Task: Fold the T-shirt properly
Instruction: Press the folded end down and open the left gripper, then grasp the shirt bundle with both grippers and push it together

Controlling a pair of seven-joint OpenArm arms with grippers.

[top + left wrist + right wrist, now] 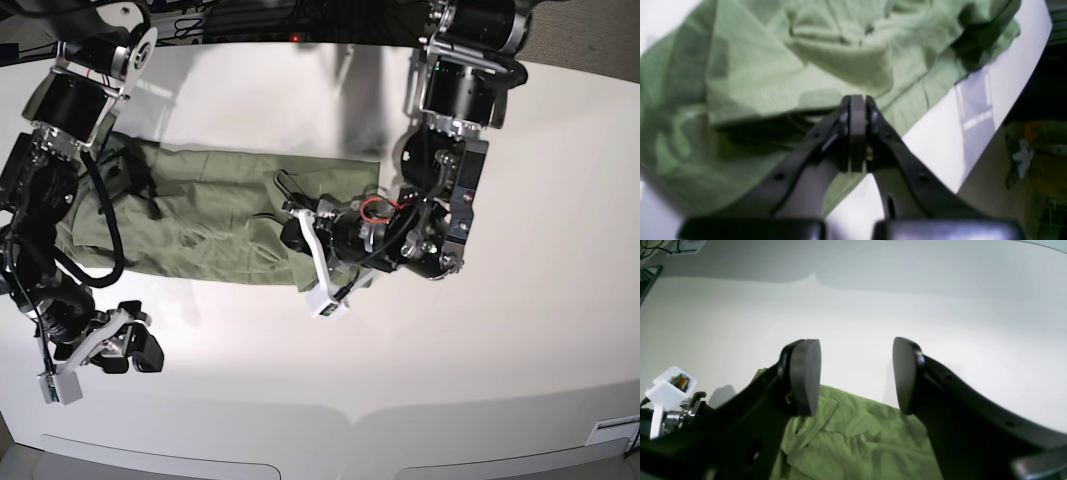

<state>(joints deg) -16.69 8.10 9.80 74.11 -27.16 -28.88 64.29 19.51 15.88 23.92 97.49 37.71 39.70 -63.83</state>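
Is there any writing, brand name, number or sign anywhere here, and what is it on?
No readable text on the green shirt, the white table or either black arm.
The small white housing by one arm shows no lettering I can make out.
Any marks on the gear beyond the table's edge are too small or blurred to read.

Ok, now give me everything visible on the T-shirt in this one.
The T-shirt is plain green cloth, soft and matte, with no print in sight. It lies unfolded in any neat sense: bunched and wrinkled, stretched in a long uneven band across the white table, with raised folds and dark hollows. The left gripper is shut at a fold near one end; whether fabric is pinched between its tips can't be told. The right gripper stands open, its fingertips showing no cloth between them.
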